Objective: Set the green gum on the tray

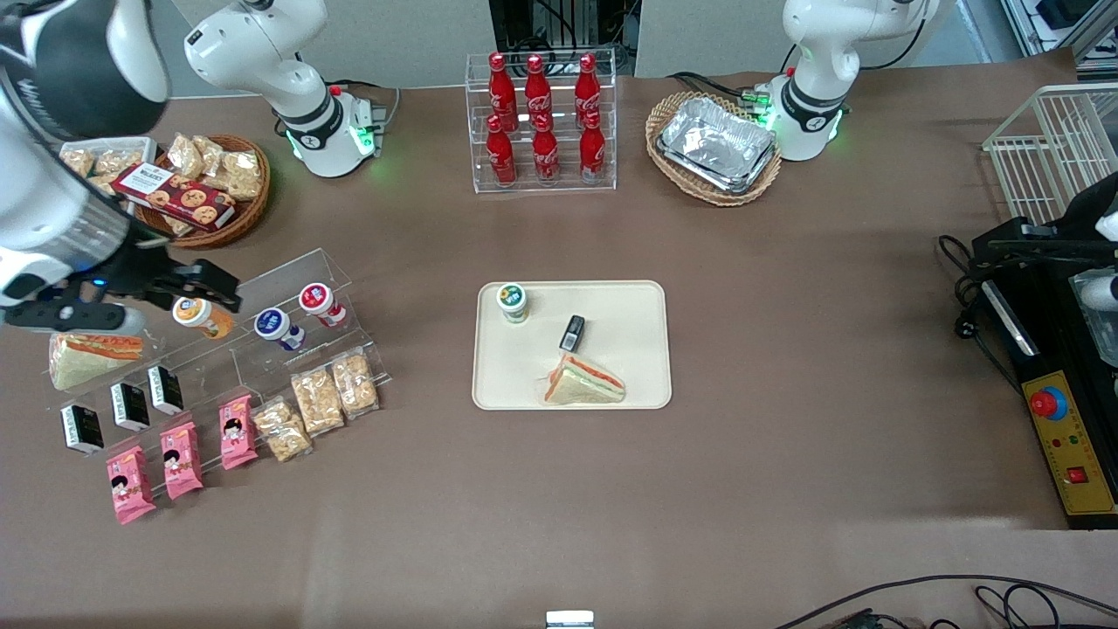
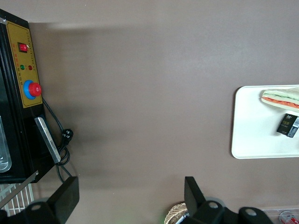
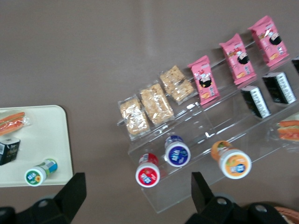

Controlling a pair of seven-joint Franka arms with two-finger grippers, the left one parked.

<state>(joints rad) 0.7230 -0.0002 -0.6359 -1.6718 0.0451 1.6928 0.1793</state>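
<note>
Front view. Green gum (image 1: 513,301) stands upright, lid up, on the tray (image 1: 629,349), mid-frame. It sits in the tray corner farther from the camera, on the side toward my end of the table, just inside the rim. It touches nothing else on the tray.

Same tray: black pack (image 1: 572,332) near the centre, apart from the gum. Sandwich (image 1: 583,384) nearer the camera, its tip just beside the pack.

My gripper (image 1: 196,288) hangs at mid-height toward my end of the table, over the clear stand (image 1: 288,271), well apart from the tray. Red bottle sits on the stand roughly below my fingertips. Blue bottle (image 1: 275,325) and red bottle (image 1: 319,301) stand one step down from the orange bottle, toward the tray.

Right wrist view. Gripper (image 3: 138,179) jaws spread wide, nothing held. Both fingers (image 3: 70,196) show dark, with table and the stand's edge between them. Red bottle and blue bottle stand in a row on the stand (image 3: 205,135), one step below the orange bottle. One step down: cracker packs (image 3: 154,105) and pink packs (image 3: 240,58). The gum (image 3: 39,172) shows on the tray (image 3: 46,135) close to its rim, with the black pack (image 3: 8,150) beside it.

Left wrist view. Tray (image 2: 252,130) edge, sandwich (image 2: 280,97) and black pack (image 2: 287,126) show. Gum is out of this frame.
</note>
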